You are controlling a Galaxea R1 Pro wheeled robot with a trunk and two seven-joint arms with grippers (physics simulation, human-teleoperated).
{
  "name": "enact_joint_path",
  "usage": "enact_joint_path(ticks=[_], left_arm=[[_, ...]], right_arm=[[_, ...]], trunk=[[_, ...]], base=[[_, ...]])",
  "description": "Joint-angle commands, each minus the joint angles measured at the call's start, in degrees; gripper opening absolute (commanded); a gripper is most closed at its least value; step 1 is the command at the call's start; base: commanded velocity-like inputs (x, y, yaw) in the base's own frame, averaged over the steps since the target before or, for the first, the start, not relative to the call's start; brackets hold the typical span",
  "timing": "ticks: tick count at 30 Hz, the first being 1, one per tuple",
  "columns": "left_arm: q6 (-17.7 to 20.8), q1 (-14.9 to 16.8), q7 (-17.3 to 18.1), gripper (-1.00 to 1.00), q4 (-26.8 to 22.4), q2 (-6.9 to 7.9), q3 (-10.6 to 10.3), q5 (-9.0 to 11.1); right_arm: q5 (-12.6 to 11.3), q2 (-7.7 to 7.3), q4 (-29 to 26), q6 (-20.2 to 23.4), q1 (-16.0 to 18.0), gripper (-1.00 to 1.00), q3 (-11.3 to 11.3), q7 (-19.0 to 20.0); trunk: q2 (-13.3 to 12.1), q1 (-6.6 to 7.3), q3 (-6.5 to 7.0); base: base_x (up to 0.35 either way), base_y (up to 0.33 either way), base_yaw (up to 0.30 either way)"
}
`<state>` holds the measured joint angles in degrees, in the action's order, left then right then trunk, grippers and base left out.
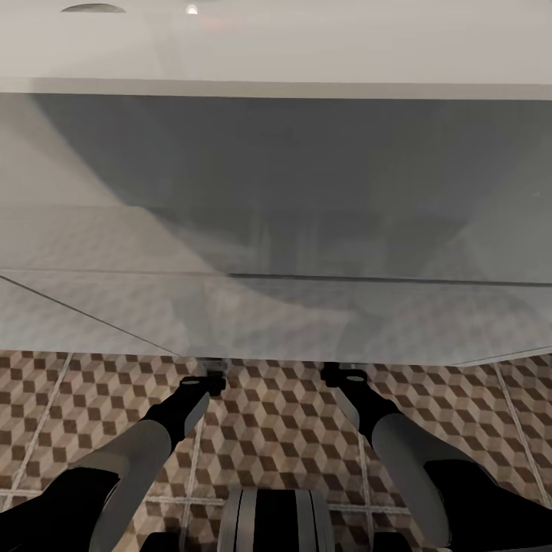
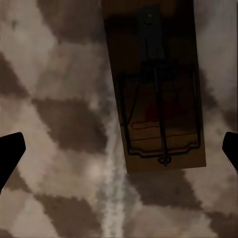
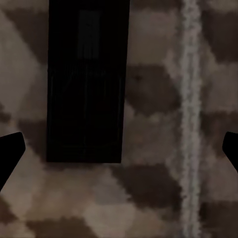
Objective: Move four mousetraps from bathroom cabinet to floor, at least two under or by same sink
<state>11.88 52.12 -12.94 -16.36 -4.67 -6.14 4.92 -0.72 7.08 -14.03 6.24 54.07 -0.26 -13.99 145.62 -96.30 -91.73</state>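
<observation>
Both mousetraps lie flat on bathroom floor (image 1: pixel 276 429) beneath bathroom sink (image 1: pixel 276 230): left mousetrap (image 2: pixel 158 94), right mousetrap (image 3: pixel 87 84). Both grippers' fingers spread, empty. Advice: withdraw straight, avoid nudging traps.

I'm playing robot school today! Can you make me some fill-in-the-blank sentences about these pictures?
1. In the left wrist view, a mousetrap lies flat on the cube-patterned ____.
2. The left gripper has its fingers spread apart, so it is ____.
3. In the right wrist view, the dark rectangle lies beside a pale ____ line.
4. The right gripper is holding ____.

Missing words: floor; open; grout; nothing
</observation>
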Motion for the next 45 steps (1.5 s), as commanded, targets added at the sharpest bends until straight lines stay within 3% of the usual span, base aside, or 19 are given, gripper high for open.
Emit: enact_joint_path(ticks=[1,11,20,45], left_arm=[[0.06,0.0,-0.39,1.0,-0.16,0.03,-0.49,0.51],[-5.22,0.0,-0.49,1.0,-0.45,0.06,-0.57,0.17],[-6.59,0.0,-0.54,1.0,-0.68,0.09,-0.55,-0.03],[-6.86,0.0,-0.57,1.0,-0.86,0.1,-0.42,-0.01]], right_arm=[[-0.07,0.0,-0.12,0.35,-0.01,1.0,-0.01,-0.19],[-0.07,-0.04,-0.12,0.35,0.02,1.0,-0.01,-0.23],[-0.02,-0.06,-0.12,0.27,0.01,1.0,-0.01,-0.18],[0.07,-0.14,-0.19,0.26,0.01,1.0,0.08,-0.2]], trunk=[[0.01,0.01,-0.03],[0.01,0.01,-0.03],[0.01,0.01,-0.03],[0.01,0.01,-0.03]], base=[[0.0,0.0,0.0],[0.0,0.0,0.0],[-0.045,0.0,0.0],[-0.313,0.0,0.0]])
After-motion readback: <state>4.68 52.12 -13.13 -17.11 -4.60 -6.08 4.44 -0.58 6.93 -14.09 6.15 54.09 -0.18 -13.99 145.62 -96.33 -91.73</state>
